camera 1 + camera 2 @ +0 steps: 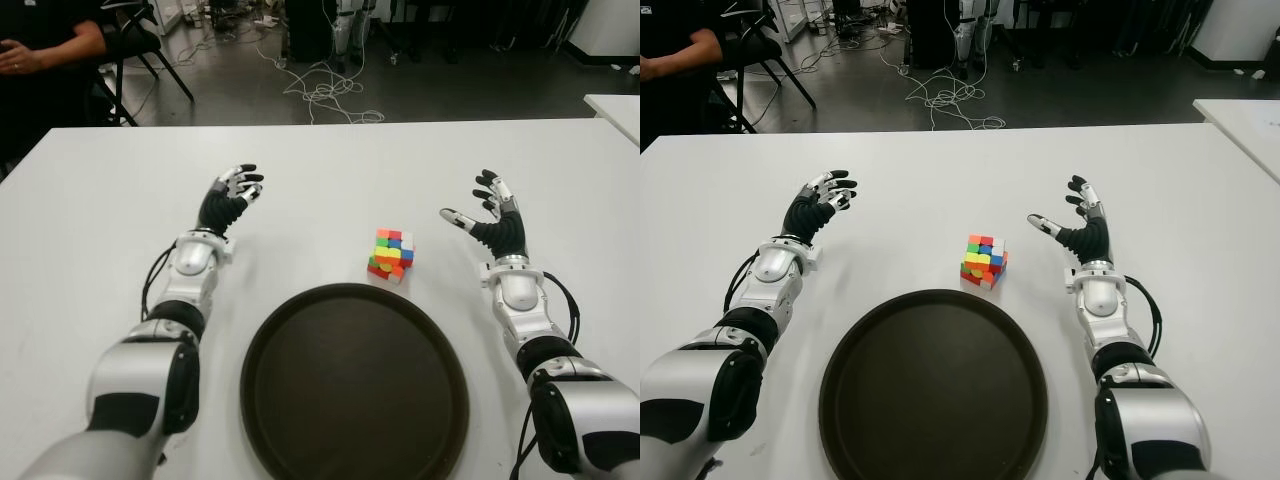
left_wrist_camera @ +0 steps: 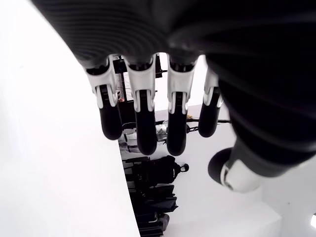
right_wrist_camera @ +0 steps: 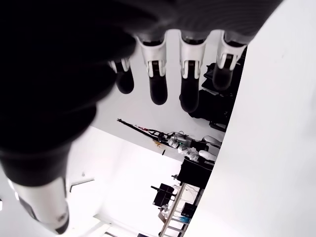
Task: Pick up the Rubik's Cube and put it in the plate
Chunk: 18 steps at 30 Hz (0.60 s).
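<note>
The Rubik's Cube (image 1: 391, 254) stands on the white table (image 1: 320, 170), just past the far rim of the round dark plate (image 1: 300, 420), a little right of its middle. My right hand (image 1: 486, 213) is to the right of the cube, apart from it, fingers spread with the thumb pointing toward the cube, holding nothing. My left hand (image 1: 232, 196) is well to the left of the cube, its fingers (image 2: 143, 123) relaxed and holding nothing. The plate holds nothing.
A person in dark clothes (image 1: 40, 50) sits past the table's far left corner beside a chair (image 1: 140, 45). Cables (image 1: 320, 90) lie on the floor beyond the far edge. Another white table's corner (image 1: 615, 110) shows at the right.
</note>
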Tool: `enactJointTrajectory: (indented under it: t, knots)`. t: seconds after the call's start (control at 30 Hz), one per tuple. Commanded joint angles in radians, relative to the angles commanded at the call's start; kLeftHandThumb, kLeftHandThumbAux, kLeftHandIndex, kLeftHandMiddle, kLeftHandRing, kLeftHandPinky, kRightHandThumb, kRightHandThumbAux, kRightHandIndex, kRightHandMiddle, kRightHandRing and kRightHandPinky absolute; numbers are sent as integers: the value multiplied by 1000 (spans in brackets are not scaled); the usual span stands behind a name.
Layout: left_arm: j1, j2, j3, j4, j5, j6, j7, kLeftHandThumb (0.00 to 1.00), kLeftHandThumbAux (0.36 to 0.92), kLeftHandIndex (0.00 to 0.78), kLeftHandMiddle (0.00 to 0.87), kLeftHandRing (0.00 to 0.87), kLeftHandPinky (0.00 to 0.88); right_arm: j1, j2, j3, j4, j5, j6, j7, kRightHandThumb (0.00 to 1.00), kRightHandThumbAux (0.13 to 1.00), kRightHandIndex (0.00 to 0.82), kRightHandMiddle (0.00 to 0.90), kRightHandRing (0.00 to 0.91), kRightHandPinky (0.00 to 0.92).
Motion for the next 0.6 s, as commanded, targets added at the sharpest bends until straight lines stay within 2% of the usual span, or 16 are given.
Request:
enactJointTrajectory:
  t: [0.33, 0.6]
  knots:
    - [0, 0, -2, -1, 2, -2, -8, 92, 678, 236, 291, 249, 238, 0, -8, -2, 0, 7, -1, 40, 52, 678, 112, 191, 191, 184]
    - [-2, 0, -12, -2, 11, 0, 2, 52, 669, 238, 286, 249, 246, -4, -18, -17, 0, 31, 16, 99, 35, 701, 130, 205, 189, 161]
